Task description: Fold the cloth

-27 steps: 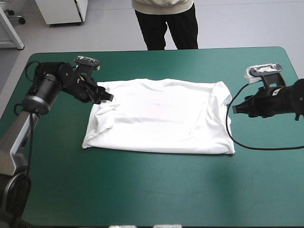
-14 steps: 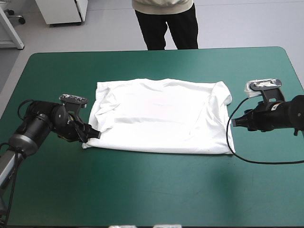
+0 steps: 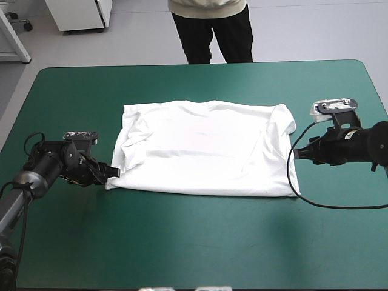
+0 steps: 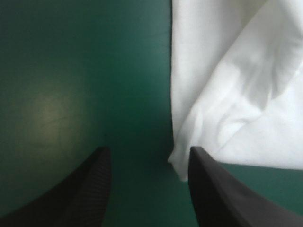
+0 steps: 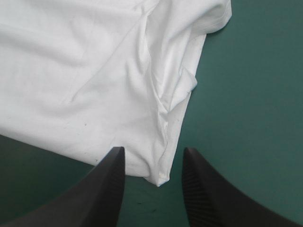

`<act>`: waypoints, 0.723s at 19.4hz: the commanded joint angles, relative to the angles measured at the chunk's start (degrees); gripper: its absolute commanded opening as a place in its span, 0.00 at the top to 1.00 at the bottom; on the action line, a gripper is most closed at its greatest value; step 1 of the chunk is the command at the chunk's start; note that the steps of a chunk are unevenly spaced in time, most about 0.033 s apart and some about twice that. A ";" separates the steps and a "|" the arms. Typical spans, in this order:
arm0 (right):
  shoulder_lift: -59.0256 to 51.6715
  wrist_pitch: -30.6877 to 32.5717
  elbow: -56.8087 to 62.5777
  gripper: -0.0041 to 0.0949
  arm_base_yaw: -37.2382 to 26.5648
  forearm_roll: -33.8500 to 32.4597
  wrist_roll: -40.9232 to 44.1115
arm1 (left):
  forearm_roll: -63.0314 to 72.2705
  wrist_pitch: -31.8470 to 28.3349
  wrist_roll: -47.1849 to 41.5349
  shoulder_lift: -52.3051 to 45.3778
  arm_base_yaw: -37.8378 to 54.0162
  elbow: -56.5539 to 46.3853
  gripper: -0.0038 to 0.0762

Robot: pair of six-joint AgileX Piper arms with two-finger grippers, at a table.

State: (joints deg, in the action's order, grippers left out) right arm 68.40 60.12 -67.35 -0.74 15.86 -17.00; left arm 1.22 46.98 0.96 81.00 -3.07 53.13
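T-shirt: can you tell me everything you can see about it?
The T-shirt is white, short-sleeved and looks like thin, soft fabric. It lies spread flat on the middle of the teal-green cover, making a wide rectangle, with creases near its left side and a long fold near its right. Its near left corner sits between the open fingers of the left gripper, not pinched. The right gripper, open too, is at its right edge.
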 commanded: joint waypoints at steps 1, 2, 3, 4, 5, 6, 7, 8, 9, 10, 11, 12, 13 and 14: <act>-1.41 -2.81 -1.26 0.59 -0.42 2.52 -0.86 | 6.59 -3.11 3.69 1.73 0.25 1.21 0.49; -1.41 -2.81 -1.26 0.59 -0.42 2.52 -0.86 | 8.15 -3.38 4.73 2.56 0.25 1.21 0.49; -1.41 -2.81 -1.26 0.59 -0.42 2.52 -1.01 | 10.46 -3.51 6.46 3.92 0.25 1.21 0.49; -1.41 -2.81 -1.26 0.59 -0.42 2.52 -1.01 | 10.65 -3.63 6.83 4.59 0.25 1.21 0.49; -1.41 -2.92 -1.26 0.59 -0.42 2.52 -1.01 | 10.06 -4.39 6.83 5.74 0.25 1.21 0.49; -1.41 -2.92 -1.26 0.59 -0.42 2.52 -1.01 | 9.41 -4.63 6.74 6.46 0.25 1.21 0.49; -1.41 -2.82 -1.26 0.59 -0.42 2.52 -1.01 | 9.11 -4.18 6.73 7.60 0.25 1.21 0.50; -1.41 -2.70 -1.26 0.59 -0.42 2.52 -1.01 | 9.11 -3.24 6.73 8.40 0.25 1.21 0.52; -1.41 -2.58 -1.26 0.59 -0.42 2.52 -1.01 | 9.22 -2.40 6.82 8.80 0.25 1.21 0.54; -1.41 -2.20 -1.26 0.59 -0.42 2.52 -1.01 | 9.34 -1.97 7.47 8.87 0.25 1.16 0.58; -1.41 -1.86 -1.26 0.59 -0.42 2.52 -1.01 | 9.34 -1.48 7.84 8.87 0.25 1.16 0.64; -1.41 -1.10 -1.26 0.59 -0.42 2.52 -1.01 | 9.68 -0.80 8.54 8.87 0.25 1.16 0.74; -1.41 -0.41 -1.26 0.59 -0.42 2.32 -1.01 | 9.75 -0.39 9.62 8.87 0.25 1.16 0.86; -1.41 0.29 -1.26 0.59 -0.42 1.65 -1.01 | 9.53 -0.23 10.05 8.87 0.02 1.16 0.96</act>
State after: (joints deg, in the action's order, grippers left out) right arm 68.40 60.94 -67.35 -0.74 17.22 -17.32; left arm 9.84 45.66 9.93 90.03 -2.67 54.13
